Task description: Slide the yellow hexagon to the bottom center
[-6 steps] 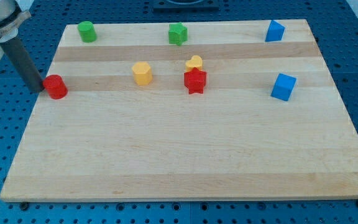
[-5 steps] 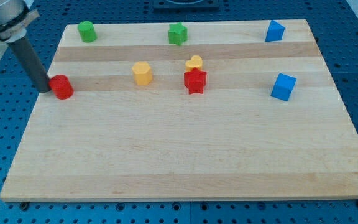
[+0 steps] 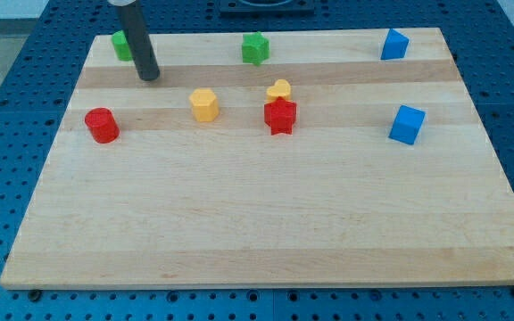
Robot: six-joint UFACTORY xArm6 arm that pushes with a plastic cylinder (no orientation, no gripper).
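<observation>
The wooden surface (image 3: 266, 223) fills most of the frame, and there is no pincer here, only my tip (image 3: 149, 77), resting on it at upper left, just beside a partly hidden green block (image 3: 120, 45). The yellow hexagon (image 3: 203, 104) sits upper centre-left, well apart from my tip, with a red cylinder (image 3: 102, 125) to its left and a red star (image 3: 280, 116) to its right.

Eight blocks, by colour: two red (image 3: 102, 125); two yellow (image 3: 203, 104); two blue (image 3: 407, 124); apparently two green (image 3: 255, 48).
</observation>
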